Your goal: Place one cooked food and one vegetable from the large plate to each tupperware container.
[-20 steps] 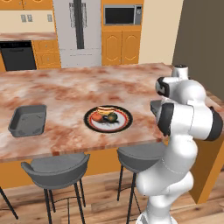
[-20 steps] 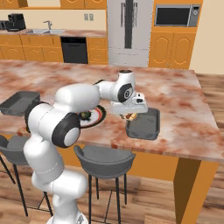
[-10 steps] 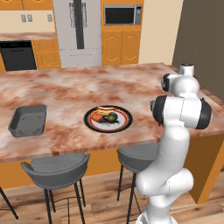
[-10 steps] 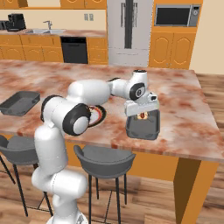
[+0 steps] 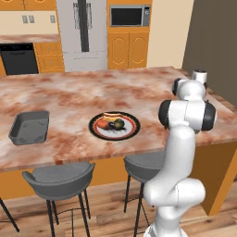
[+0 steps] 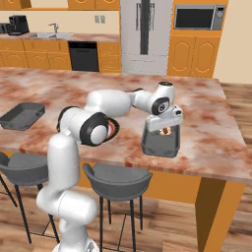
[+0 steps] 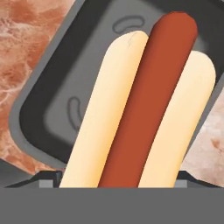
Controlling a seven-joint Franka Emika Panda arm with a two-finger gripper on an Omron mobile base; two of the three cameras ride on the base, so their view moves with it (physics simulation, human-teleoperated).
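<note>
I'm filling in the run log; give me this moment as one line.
phase: placing | gripper: closed on hot dog | position: over right tupperware container | large plate: food remaining | left tupperware container: unfilled

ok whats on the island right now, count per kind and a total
grey tupperware trays: 2, one left, one under the gripper
large plate: 1
hot dog: 1, over the right tray
food on the plate: too small to count
total: 4

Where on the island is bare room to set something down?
Bare marble lies between the left tray and the large plate, and across the island's far half. Crowded at the right tray, where the gripper holds a hot dog over it.
</note>
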